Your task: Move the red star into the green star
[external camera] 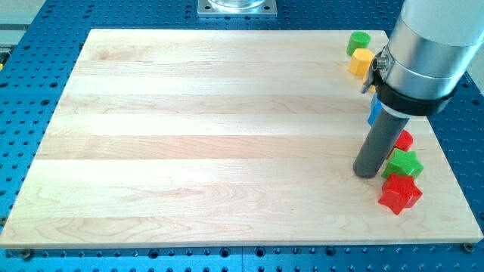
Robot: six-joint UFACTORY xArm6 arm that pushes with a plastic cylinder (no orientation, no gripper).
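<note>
The red star (399,193) lies near the board's right edge at the view's lower right. The green star (402,163) sits just above it, and the two touch. My tip (368,174) rests on the board just left of the green star and up-left of the red star. A second red block (404,140) shows above the green star, partly hidden by the rod.
A green block (358,41) and a yellow block (361,61) sit at the board's top right corner. A blue block (373,112) is mostly hidden behind the rod. The arm's white and black body (423,53) covers the top right. The wooden board (212,136) lies on a blue perforated table.
</note>
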